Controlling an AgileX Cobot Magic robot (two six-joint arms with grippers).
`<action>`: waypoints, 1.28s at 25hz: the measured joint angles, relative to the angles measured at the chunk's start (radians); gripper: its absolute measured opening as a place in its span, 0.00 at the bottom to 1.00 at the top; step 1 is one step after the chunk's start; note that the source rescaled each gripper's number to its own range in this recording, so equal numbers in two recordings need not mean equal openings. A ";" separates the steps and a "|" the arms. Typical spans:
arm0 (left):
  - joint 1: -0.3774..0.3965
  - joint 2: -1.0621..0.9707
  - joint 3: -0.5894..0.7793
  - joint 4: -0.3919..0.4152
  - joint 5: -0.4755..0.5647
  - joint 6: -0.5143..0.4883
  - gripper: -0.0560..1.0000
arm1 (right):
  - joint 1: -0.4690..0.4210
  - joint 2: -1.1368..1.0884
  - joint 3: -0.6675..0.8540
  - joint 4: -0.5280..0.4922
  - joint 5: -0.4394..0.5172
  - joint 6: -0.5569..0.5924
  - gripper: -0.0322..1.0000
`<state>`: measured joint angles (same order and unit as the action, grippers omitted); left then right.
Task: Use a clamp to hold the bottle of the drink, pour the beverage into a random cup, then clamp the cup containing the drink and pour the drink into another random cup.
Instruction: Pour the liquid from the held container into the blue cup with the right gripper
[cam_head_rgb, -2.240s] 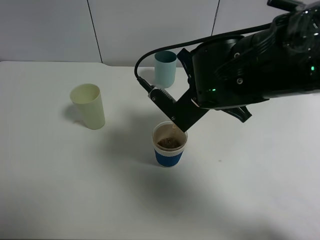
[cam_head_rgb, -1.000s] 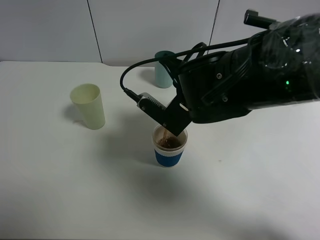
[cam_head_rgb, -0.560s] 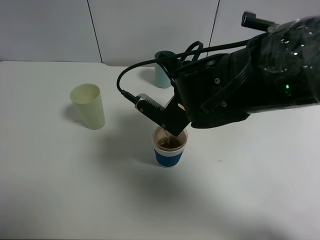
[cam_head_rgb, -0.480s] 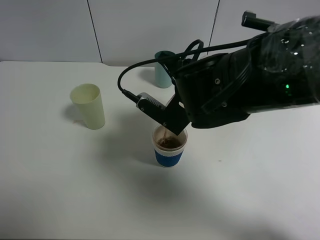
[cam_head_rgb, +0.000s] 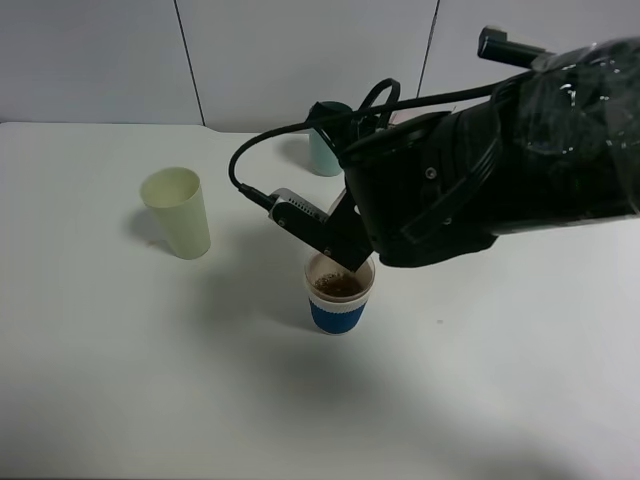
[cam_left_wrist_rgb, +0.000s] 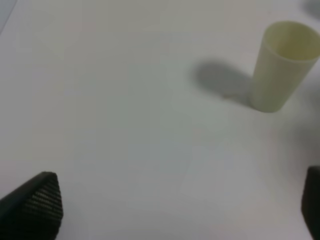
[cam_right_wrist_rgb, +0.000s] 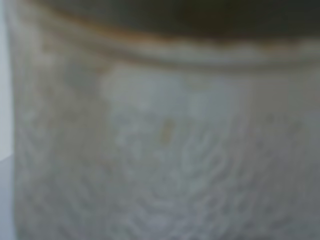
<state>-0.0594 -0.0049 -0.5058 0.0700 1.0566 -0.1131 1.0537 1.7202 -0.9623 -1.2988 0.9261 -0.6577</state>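
Swinging left and rolling further over since the earliest frame, the bulky black right arm (cam_head_rgb: 480, 170) now hides part of the teal tumbler (cam_head_rgb: 322, 150) at the back of the white table (cam_head_rgb: 120, 380). Its black cable (cam_head_rgb: 250, 160) loops out further to the left. All 3 cups stand where they stood.

The right gripper (cam_head_rgb: 350, 258) hangs just above the far rim of the short blue-sleeved cup (cam_head_rgb: 337, 315), near the middle of the table. Brown drink (cam_head_rgb: 340, 286) lies in the cup, below the clear rim. Whether any is falling at this instant cannot be told.

The right gripper is clamped tight on the bottle (cam_right_wrist_rgb: 160, 150). The high view hides the bottle behind the arm. The right wrist camera sees only its blurred, translucent wall filling the frame, with a thin brownish line along 1 edge.

The pale yellow-green tumbler (cam_head_rgb: 178, 212) stands upright, well apart from the blue-sleeved cup, on the left side of the table.

The left gripper (cam_left_wrist_rgb: 172, 212) is spread wide and grasps nothing. Its 2 black ribbed fingertips (cam_left_wrist_rgb: 37, 202) show only at opposite edges of the left wrist view, over bare table, with the pale tumbler beyond them.
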 joint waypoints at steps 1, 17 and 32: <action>0.000 0.000 0.000 0.000 0.000 0.000 0.90 | 0.003 0.000 0.000 0.000 0.000 -0.001 0.03; 0.000 0.000 0.000 0.000 0.000 0.000 0.90 | 0.017 0.000 0.000 -0.027 0.005 -0.008 0.03; 0.000 0.000 0.000 0.000 0.000 0.000 0.90 | 0.017 0.000 0.000 -0.091 -0.007 -0.005 0.03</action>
<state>-0.0594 -0.0049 -0.5058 0.0700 1.0566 -0.1131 1.0703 1.7202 -0.9623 -1.3902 0.9190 -0.6627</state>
